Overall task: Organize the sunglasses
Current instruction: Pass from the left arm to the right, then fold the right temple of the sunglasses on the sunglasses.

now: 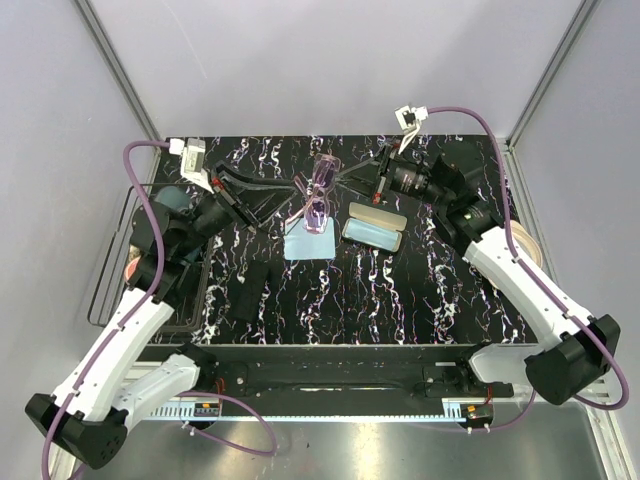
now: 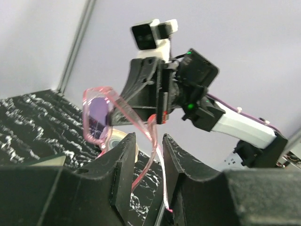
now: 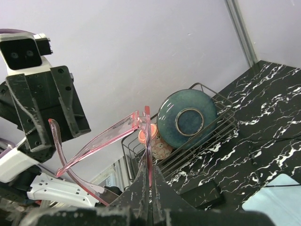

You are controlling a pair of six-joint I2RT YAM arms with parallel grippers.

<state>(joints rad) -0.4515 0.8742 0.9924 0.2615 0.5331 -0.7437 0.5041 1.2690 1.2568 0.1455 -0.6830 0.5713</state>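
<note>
The pink sunglasses (image 1: 320, 190) with purple lenses hang in the air above the middle back of the table. My right gripper (image 1: 352, 176) is shut on their front frame, and in the right wrist view the thin pink rim (image 3: 149, 141) stands clamped upright in that gripper (image 3: 149, 168). From the left, my left gripper (image 1: 290, 197) reaches the temples. In the left wrist view its jaws (image 2: 148, 139) stand apart with the pink temples (image 2: 153, 136) running between them, one along the right finger. A lens (image 2: 98, 115) shows beyond the fingers.
An open glasses case (image 1: 374, 228) with a blue lining lies just right of a light blue cloth (image 1: 308, 245). A wire rack (image 1: 110, 290) at the left edge holds a blue plate (image 3: 187, 121) and a patterned cup (image 3: 159, 145). A black pouch (image 1: 252, 290) lies at the front left.
</note>
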